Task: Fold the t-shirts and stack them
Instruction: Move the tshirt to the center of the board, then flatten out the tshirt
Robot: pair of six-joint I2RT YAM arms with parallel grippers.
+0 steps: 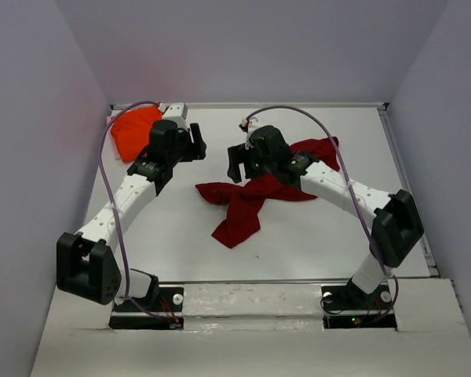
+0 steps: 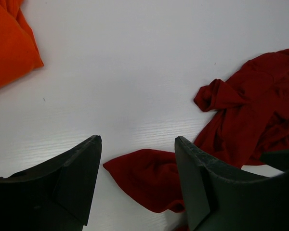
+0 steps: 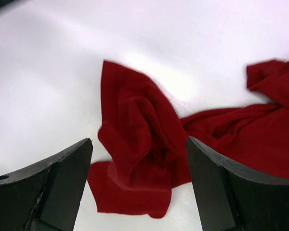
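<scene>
Currently, your stock reads as follows.

Crimson t-shirt (image 1: 247, 200): crumpled and unfolded at the middle of the counter (image 1: 314, 243), trailing from the near centre to the far right under the right arm.

Orange t-shirt (image 1: 132, 132): folded in the far left corner, well apart from the crimson one, stacked on a pale pink cloth.

Left jaws: well open and holding nothing, just to the far left of the crimson t-shirt. Your left wrist view shows one crimson fold on the counter below the gap.

Right jaws: spread wide and empty, over the crimson t-shirt's far edge. The cloth lies loose beneath the gap, gripped by neither finger.
</scene>
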